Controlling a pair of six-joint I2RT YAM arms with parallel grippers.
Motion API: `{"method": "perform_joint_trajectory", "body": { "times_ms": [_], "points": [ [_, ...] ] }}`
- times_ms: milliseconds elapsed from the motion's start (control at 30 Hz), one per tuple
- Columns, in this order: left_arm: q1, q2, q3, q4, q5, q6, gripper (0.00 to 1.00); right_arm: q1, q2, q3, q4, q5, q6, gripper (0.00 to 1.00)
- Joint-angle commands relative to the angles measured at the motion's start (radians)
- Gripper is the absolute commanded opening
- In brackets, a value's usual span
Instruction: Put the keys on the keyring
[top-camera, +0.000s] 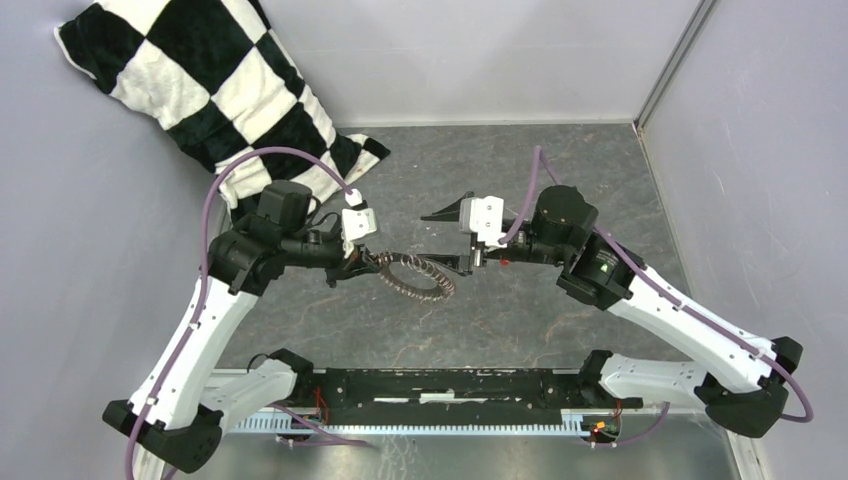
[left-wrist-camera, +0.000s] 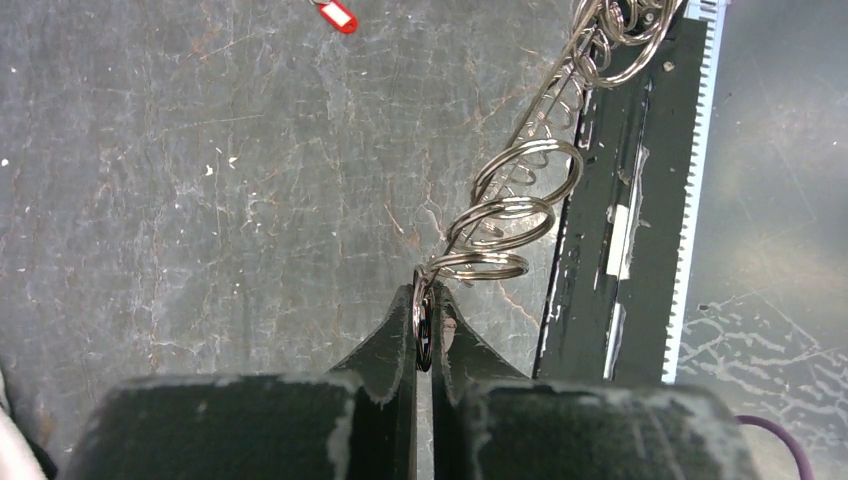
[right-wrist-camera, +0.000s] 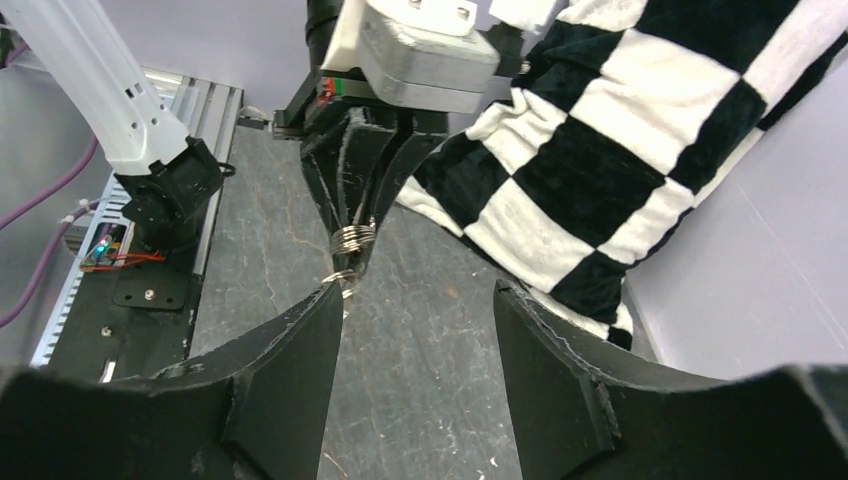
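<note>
The keyring (top-camera: 415, 275), a thin metal ring fringed with small silvery loops, hangs above the grey table between the arms. My left gripper (top-camera: 372, 262) is shut on its left end. In the left wrist view the jaws (left-wrist-camera: 424, 305) pinch one loop and the keyring (left-wrist-camera: 515, 205) runs up and to the right. My right gripper (top-camera: 452, 240) is open and empty at the ring's right end. In the right wrist view (right-wrist-camera: 418, 292) its left finger (right-wrist-camera: 320, 320) is right beside the loops (right-wrist-camera: 352, 240). The red-tagged key (left-wrist-camera: 338, 14) lies on the table, under the right wrist (top-camera: 503, 263).
A black-and-white chequered cushion (top-camera: 200, 80) leans in the back left corner, also in the right wrist view (right-wrist-camera: 640, 130). Pale walls close the back and right sides. A black rail (top-camera: 450, 385) with a toothed strip runs along the near edge.
</note>
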Motion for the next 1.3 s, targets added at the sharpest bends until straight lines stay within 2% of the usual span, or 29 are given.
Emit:
{"method": "perform_joint_trajectory", "body": {
  "times_ms": [0, 433, 700, 967, 1267],
  "points": [
    [-0.004, 0.006, 0.023, 0.055, -0.008, -0.123, 0.02, 0.023, 0.028, 0.054, -0.011, -0.01, -0.023, 0.64],
    [-0.002, 0.062, 0.041, 0.002, -0.034, -0.209, 0.02, 0.069, 0.047, 0.08, -0.076, 0.24, -0.089, 0.64],
    [-0.002, 0.089, 0.04, -0.032, -0.003, -0.231, 0.02, 0.097, 0.063, 0.085, -0.098, 0.265, -0.132, 0.65],
    [-0.002, 0.086, 0.019, -0.065, 0.05, -0.28, 0.02, 0.144, 0.082, 0.086, -0.142, 0.368, -0.206, 0.58],
    [-0.002, 0.093, 0.009, -0.087, 0.073, -0.305, 0.02, 0.209, 0.058, 0.064, -0.204, 0.55, -0.284, 0.52]
  ]
}}
